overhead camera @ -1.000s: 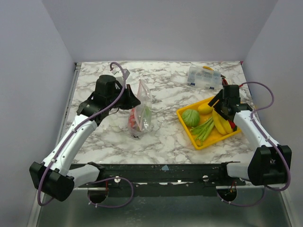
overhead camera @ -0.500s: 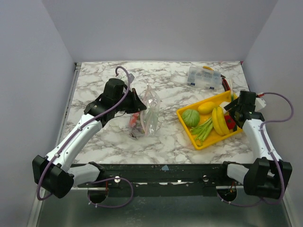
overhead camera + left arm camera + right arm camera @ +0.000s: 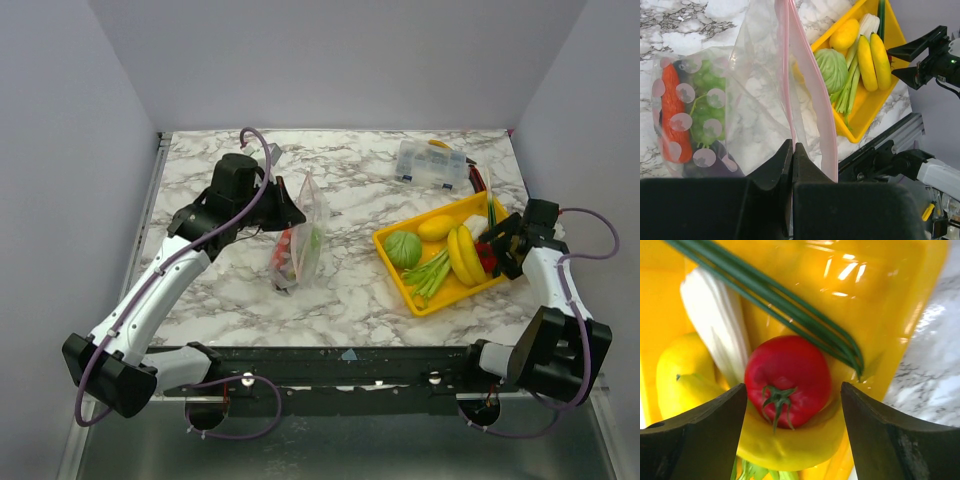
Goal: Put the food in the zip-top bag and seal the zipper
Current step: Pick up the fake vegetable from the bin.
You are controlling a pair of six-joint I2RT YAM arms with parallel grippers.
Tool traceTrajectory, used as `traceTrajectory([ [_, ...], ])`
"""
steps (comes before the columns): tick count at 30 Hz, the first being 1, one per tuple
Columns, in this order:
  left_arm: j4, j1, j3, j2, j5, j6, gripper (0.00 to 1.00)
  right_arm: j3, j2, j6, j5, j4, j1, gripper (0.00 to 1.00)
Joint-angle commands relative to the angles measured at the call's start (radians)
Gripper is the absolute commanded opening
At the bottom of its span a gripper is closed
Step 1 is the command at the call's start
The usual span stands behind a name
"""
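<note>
The clear zip-top bag [image 3: 298, 248] stands upright left of centre, its pink zipper [image 3: 788, 65] at the top with the mouth apart. My left gripper [image 3: 288, 212] is shut on one side of the zipper strip [image 3: 792, 131]. Inside the bag are an orange-red piece [image 3: 672, 112], a green bunch [image 3: 707, 107] and a dark purple eggplant [image 3: 715, 161]. My right gripper [image 3: 503, 245] is open and hovers over a red tomato [image 3: 787, 380], one finger on each side. The tomato lies against yellow bananas [image 3: 790, 442] in the yellow tray [image 3: 437, 298]. A round green vegetable [image 3: 403, 248] lies in the tray's left part.
The tray also holds a yellow lemon [image 3: 435, 228], green stalks [image 3: 430, 273] and a white-stemmed leek [image 3: 715, 325]. A rigid clear compartment box [image 3: 432, 163] stands at the back right. The tray's right rim [image 3: 910, 340] is close beside my right gripper.
My right gripper has swung from over the tray's middle to its right end and now straddles the tomato. My left gripper shifted the bag slightly right, then back, still holding the zipper.
</note>
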Motion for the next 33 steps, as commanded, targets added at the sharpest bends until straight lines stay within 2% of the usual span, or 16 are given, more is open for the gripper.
traceTrajectory([
  [1,-0.038,0.003,0.057,0.013,0.023,0.035,0.00,-0.026,0.043,-0.029,-0.205,0.032,-0.001,0.85],
  [6,-0.050,0.003,0.082,0.020,0.046,0.048,0.00,-0.057,0.092,-0.009,-0.209,0.089,-0.002,0.85],
  [10,-0.092,0.004,0.127,0.025,0.007,0.080,0.00,-0.056,0.114,0.005,-0.130,0.119,-0.003,0.78],
  [12,-0.101,0.003,0.139,0.023,-0.003,0.090,0.00,-0.054,0.115,-0.005,-0.126,0.131,-0.001,0.65],
  [15,-0.104,0.003,0.144,0.021,-0.023,0.111,0.00,-0.056,0.085,-0.017,-0.126,0.126,-0.001,0.51],
  [20,-0.115,0.005,0.153,0.029,-0.067,0.137,0.00,-0.009,-0.063,-0.063,-0.069,0.047,0.006,0.32],
  [25,-0.055,0.005,0.116,0.015,0.004,0.091,0.00,0.112,-0.189,-0.112,-0.051,-0.025,0.031,0.09],
  [27,-0.011,0.005,0.092,0.008,0.045,0.044,0.00,0.155,-0.202,-0.126,-0.118,-0.028,0.056,0.02],
  [30,0.107,0.004,0.023,-0.007,0.124,-0.068,0.00,0.161,-0.219,-0.113,-0.321,0.080,0.146,0.00],
  [33,0.283,0.005,-0.069,-0.009,0.222,-0.205,0.00,0.189,-0.206,-0.051,-0.423,0.193,0.346,0.00],
])
